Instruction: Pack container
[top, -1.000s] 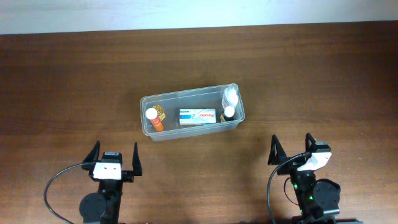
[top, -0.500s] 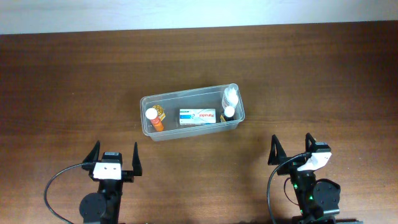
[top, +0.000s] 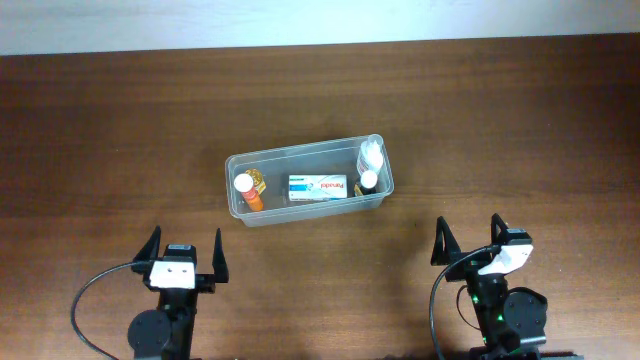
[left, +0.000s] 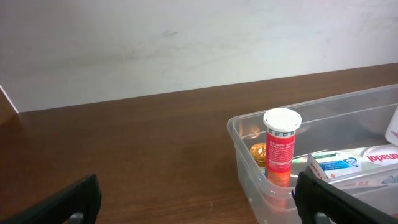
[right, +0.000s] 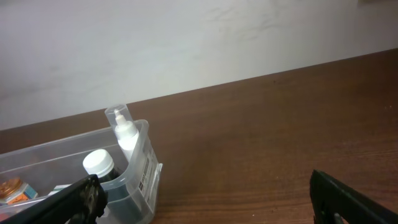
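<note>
The clear plastic container (top: 240, 160) stands mid-table. Inside it are an orange tube with a white cap (top: 246, 191) at the left, a white-and-blue cardboard box (top: 318, 187) in the middle, and a clear spray bottle (top: 370, 153) and a dark white-capped bottle (top: 368, 181) at the right. My left gripper (top: 186, 250) is open and empty, near the front edge, below the container's left end. My right gripper (top: 470, 240) is open and empty, to the front right of it. The left wrist view shows the tube (left: 281, 146) and box (left: 348, 165); the right wrist view shows the bottles (right: 99, 165).
The brown wooden table (top: 120, 130) runs to a white wall (top: 300, 20) at the back. A small golden object (left: 257, 151) lies behind the orange tube in the container.
</note>
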